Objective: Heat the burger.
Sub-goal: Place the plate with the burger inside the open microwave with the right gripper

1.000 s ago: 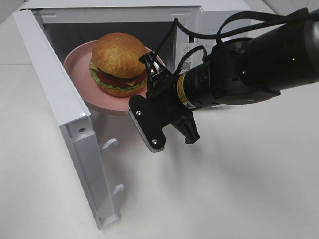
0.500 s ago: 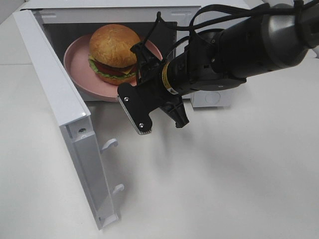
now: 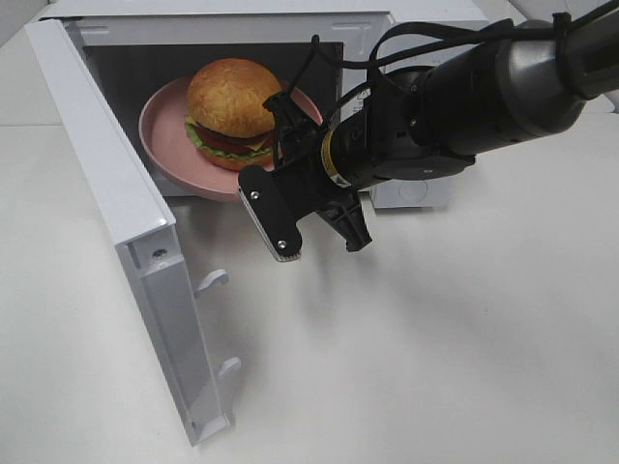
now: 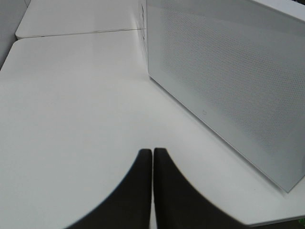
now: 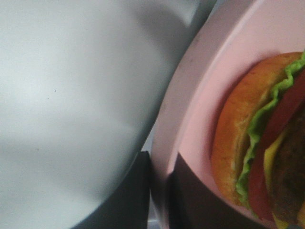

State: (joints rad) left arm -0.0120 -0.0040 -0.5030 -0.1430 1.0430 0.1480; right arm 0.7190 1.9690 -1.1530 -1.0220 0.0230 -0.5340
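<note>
The burger [image 3: 232, 111] sits on a pink plate [image 3: 164, 145] that lies partly inside the open white microwave [image 3: 232, 12]. My right gripper [image 3: 290, 135] reaches in from the right and is shut on the plate's near rim. The right wrist view shows its dark fingers [image 5: 138, 191] pinching the pink plate [image 5: 200, 109], with the burger [image 5: 257, 143] close beside them. My left gripper [image 4: 152, 155] is shut, holds nothing, and hovers over the bare table beside the microwave's perforated outer wall [image 4: 228, 81].
The microwave door [image 3: 106, 184] stands swung open toward the front left, its latch hooks [image 3: 213, 282] pointing right. The right arm's black body [image 3: 464, 106] covers the microwave's control panel side. White tabletop [image 3: 435, 358] spreads to the front and right.
The right arm has pushed toward the microwave, carrying the plate and burger farther into the cavity. Over the last half second the plate shifted slightly right.
</note>
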